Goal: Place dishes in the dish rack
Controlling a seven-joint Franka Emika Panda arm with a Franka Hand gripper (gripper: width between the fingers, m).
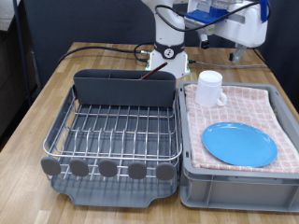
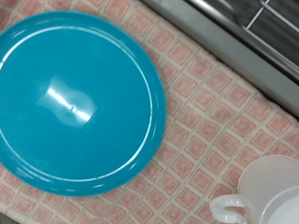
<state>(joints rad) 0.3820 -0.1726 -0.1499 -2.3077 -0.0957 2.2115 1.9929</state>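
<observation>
Round flat light-blue plate [image 2: 77,93] lies on the pink checked towel [image 2: 210,121], white handled mug [image 2: 271,194] at its 4 o'clock in the wrist view, both awaiting racking. Gripper in view; jaws open. Dark grey dish rack [image 1: 114,131] holds only a reddish-brown wooden spoon [image 1: 152,76].

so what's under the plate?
The plate lies flat on the pink checked towel in the grey bin, with the mug beside it. The towel shows all around it; what's directly beneath is covered. The jaws are open.

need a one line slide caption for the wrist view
Wrist camera looking down on the light-blue plate lying on the pink checked towel, the white mug beside it; gripper not visible.
</observation>
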